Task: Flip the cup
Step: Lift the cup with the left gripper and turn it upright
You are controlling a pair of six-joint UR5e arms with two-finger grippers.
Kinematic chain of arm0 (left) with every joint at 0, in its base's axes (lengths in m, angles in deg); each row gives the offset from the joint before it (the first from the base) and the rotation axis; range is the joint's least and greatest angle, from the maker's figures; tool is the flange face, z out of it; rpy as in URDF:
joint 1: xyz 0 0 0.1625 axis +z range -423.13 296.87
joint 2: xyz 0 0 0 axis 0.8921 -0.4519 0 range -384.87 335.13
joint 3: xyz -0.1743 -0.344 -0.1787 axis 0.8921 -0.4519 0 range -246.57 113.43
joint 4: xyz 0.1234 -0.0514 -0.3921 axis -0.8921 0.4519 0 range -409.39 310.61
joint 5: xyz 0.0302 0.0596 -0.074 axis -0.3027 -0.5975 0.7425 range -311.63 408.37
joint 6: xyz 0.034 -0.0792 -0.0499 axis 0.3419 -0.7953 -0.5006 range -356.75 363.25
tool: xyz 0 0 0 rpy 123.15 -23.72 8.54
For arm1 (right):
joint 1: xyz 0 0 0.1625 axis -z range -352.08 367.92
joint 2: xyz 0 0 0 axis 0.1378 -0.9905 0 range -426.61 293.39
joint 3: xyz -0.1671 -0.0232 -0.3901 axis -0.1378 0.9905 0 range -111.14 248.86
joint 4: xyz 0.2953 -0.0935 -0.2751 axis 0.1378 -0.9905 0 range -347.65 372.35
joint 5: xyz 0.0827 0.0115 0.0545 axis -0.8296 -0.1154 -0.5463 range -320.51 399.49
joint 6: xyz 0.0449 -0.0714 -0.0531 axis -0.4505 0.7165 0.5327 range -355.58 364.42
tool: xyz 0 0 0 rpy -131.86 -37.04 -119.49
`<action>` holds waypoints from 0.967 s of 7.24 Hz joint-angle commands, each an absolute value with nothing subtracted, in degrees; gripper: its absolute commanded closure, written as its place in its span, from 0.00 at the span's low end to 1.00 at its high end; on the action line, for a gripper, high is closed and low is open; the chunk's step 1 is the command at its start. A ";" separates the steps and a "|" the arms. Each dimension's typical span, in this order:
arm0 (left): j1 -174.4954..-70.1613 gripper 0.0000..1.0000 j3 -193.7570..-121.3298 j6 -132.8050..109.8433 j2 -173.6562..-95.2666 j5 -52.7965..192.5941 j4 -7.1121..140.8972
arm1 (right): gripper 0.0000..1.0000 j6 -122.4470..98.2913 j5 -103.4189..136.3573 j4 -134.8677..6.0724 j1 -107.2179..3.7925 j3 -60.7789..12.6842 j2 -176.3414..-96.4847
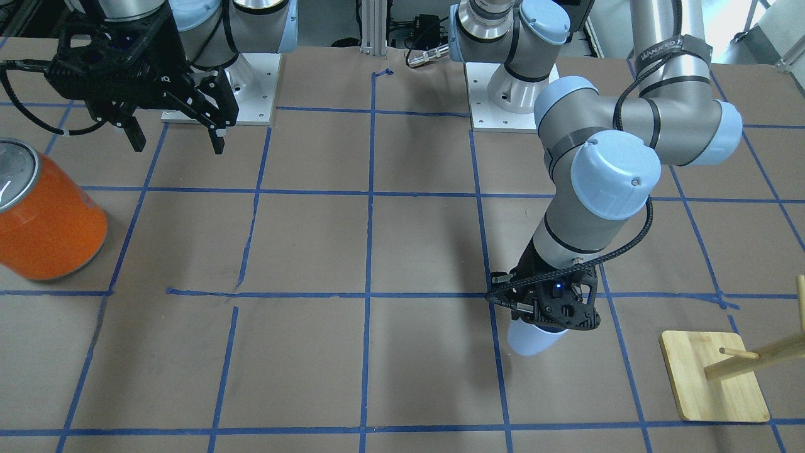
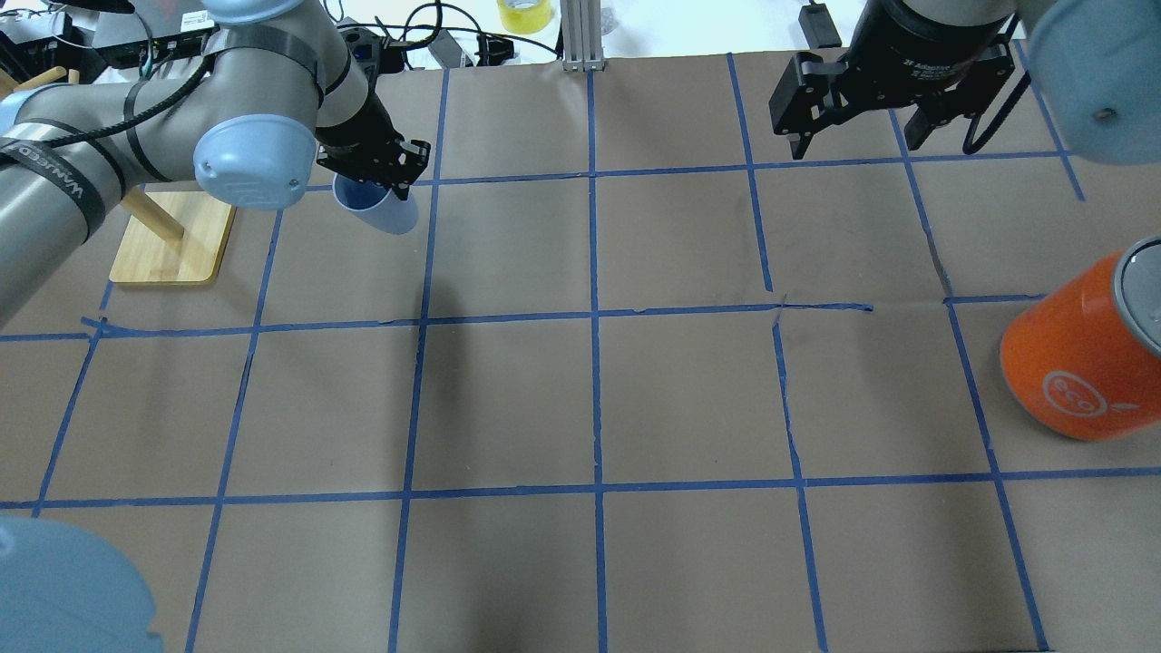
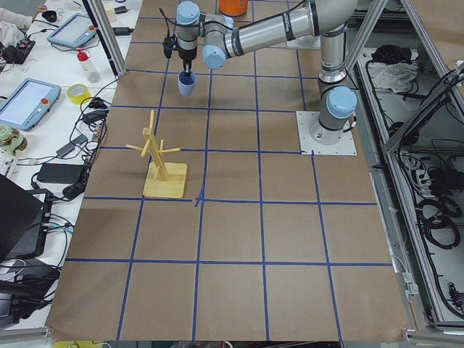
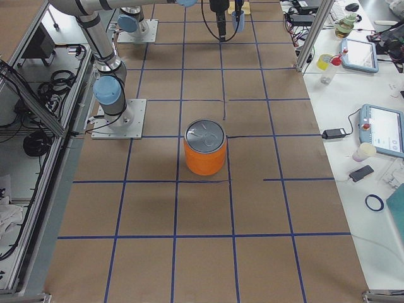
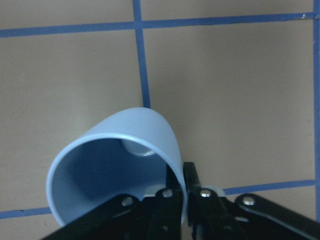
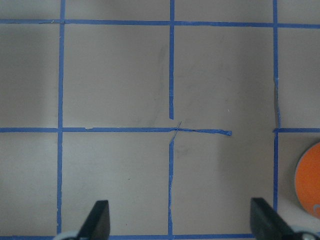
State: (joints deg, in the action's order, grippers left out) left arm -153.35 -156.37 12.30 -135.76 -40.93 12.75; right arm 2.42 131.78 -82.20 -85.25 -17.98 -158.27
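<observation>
One blue-taped brown table (image 2: 508,399) beneath cup (image 2: 381,213)

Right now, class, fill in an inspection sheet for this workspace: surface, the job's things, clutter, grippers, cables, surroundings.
Surface: table covered in brown paper with a blue tape grid, ragged in places.
Job's things: cup tilted, its wall pinched at the rim; it is held clear of the table.
Clutter: orange canister upright, lid on; wooden rack beside the cup's square.
Grippers: left gripper shut on the cup, one finger inside and one outside; right gripper open, empty, above the table.
Cables: black cable loops along the left arm to its wrist.
Surroundings: tablets and a tape roll on the side bench.
</observation>
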 commanded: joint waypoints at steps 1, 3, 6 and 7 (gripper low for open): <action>-150.78 0.98 -154.21 22.63 -138.06 -42.43 12.49 | 0.00 2.49 131.78 -82.13 -85.25 -17.98 -158.28; -148.22 0.98 -153.50 32.58 -140.52 -42.43 12.49 | 0.00 2.49 131.78 -82.13 -85.25 -17.98 -158.28; -147.95 0.94 -152.26 41.30 -144.39 -42.69 11.08 | 0.00 2.58 131.78 -82.13 -85.25 -17.98 -158.36; -147.95 0.94 -152.70 41.22 -144.57 -45.82 11.08 | 0.00 2.58 131.78 -82.13 -85.25 -17.98 -158.36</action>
